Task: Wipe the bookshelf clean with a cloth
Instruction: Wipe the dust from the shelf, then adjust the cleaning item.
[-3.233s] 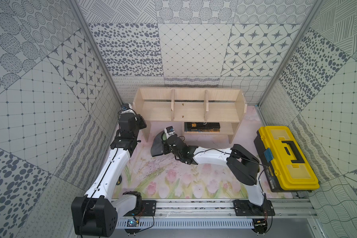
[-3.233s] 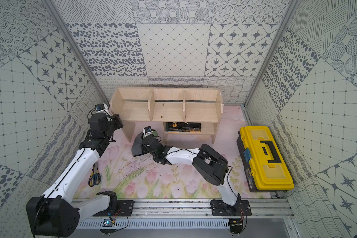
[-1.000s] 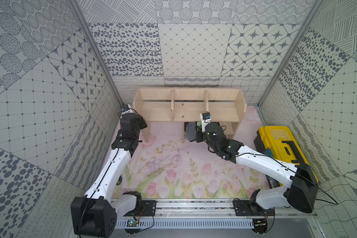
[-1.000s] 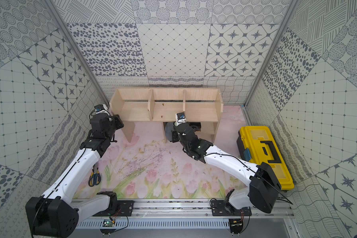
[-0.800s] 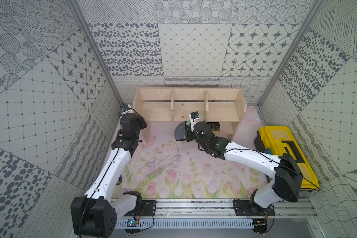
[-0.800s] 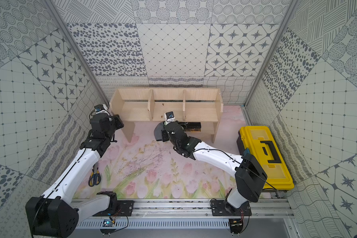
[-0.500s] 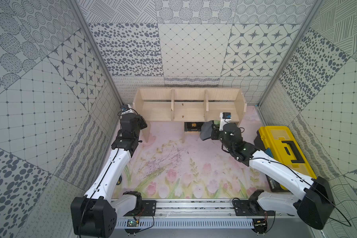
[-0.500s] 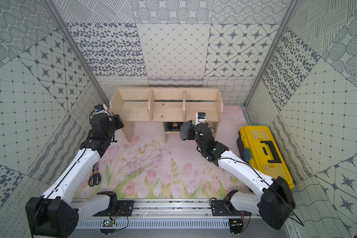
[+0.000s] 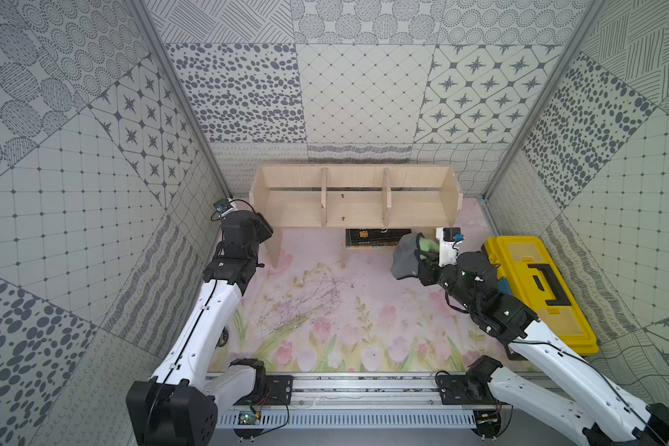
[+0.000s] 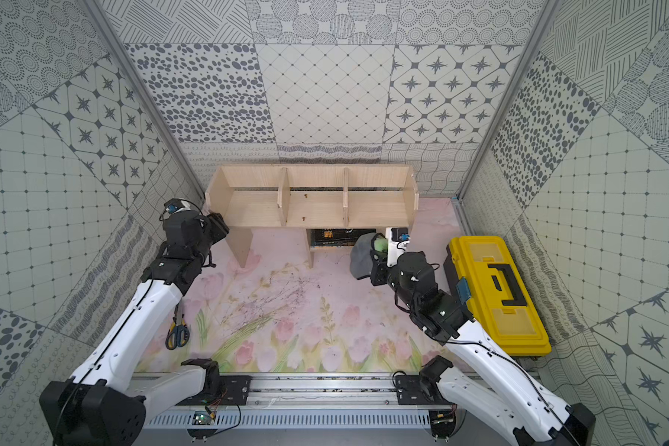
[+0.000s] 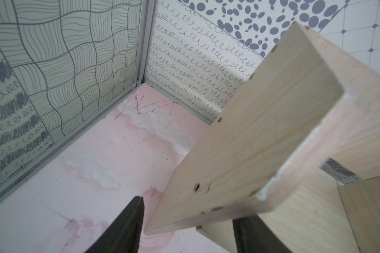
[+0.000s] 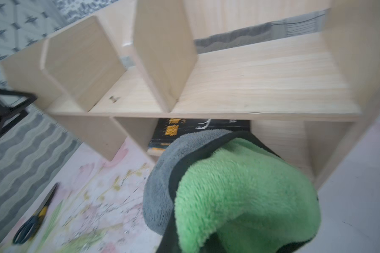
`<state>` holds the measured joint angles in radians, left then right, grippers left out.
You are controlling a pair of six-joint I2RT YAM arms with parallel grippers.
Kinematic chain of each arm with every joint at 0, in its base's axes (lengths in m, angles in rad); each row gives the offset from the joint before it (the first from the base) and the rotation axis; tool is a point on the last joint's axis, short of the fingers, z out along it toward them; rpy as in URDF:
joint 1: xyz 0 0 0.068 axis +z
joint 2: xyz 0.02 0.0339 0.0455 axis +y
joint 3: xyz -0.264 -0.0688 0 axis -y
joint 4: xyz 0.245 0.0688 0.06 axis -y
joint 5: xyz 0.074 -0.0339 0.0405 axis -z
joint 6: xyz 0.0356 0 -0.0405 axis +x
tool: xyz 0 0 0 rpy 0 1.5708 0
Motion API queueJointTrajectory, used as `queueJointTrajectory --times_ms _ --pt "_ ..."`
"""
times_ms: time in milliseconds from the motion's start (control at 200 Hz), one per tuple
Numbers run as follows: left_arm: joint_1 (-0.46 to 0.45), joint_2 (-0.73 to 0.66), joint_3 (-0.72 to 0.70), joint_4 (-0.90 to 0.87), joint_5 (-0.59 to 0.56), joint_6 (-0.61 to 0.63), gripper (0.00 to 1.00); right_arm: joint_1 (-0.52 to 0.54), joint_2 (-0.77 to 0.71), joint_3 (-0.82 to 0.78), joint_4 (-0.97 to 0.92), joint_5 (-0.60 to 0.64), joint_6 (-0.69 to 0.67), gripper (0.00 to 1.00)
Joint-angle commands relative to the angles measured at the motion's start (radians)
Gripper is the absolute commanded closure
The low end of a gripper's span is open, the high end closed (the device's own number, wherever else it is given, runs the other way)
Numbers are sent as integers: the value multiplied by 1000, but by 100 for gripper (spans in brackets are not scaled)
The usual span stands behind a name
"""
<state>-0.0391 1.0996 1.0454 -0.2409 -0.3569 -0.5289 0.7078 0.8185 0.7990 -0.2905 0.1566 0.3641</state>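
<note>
At the right end of the bookshelf (image 9: 294, 208), holding the cloth (image 9: 404, 256) bunched in the right gripper (image 9: 421, 259), clamped tight on it, just in front of the short lower shelf; touching the wood or not, impossible to tell. At the left end, straddling the side panel with the left gripper (image 11: 187, 210), jaws spread, pinching nothing. Seemingly carrying the cloth along; next calling for handing it over to the left gripper.

3 patchwork-patterned walls (image 9: 364, 96) (dots, stars, grids) enclose a pink floor (image 9: 325, 309) printed with tulips.
</note>
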Motion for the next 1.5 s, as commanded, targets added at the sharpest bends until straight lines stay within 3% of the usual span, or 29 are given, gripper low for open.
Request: queueJointTrajectory --times_ms 0,85,165,255,330,380,425,485,605,695,850,950,1286,1421,1496 --pt "-1 -150 46 -290 -148 -178 20 79 4 40 74 -141 -29 100" --pt "-3 -298 10 -382 -65 -183 17 83 25 50 133 -269 9 100" --pt "-6 -436 -45 -396 112 -170 21 92 40 66 154 -325 27 100" --pt "-49 -492 -87 -351 476 -175 24 95 50 66 181 -342 45 100" --pt "-73 -500 -159 -232 811 -304 23 95 65 66 202 -348 63 100" --pt "-108 -493 -195 -147 948 -384 23 95 67 55 230 -348 80 100" --pt "-167 -492 -216 -107 997 -417 22 96 65 41 260 -350 99 100" --pt "-291 -500 -228 -93 976 -401 20 95 65 27 306 -365 125 100" --pt "-554 -484 -229 -112 799 -299 12 99 101 23 380 -401 167 100" --pt "-654 -432 -239 -44 752 -299 9 103 136 22 429 -421 201 100" --pt "-675 -328 -261 140 809 -407 6 138 154 12 446 -413 201 100" --pt "-673 -303 -256 183 766 -442 1 156 153 -15 481 -422 214 100" --pt "-674 -234 -263 276 691 -461 0 232 228 -64 658 -556 249 100" --pt "-673 -288 -270 275 588 -450 5 237 247 -100 703 -571 281 100" --pt "-671 -325 -300 320 551 -453 15 242 254 -122 733 -588 296 100"
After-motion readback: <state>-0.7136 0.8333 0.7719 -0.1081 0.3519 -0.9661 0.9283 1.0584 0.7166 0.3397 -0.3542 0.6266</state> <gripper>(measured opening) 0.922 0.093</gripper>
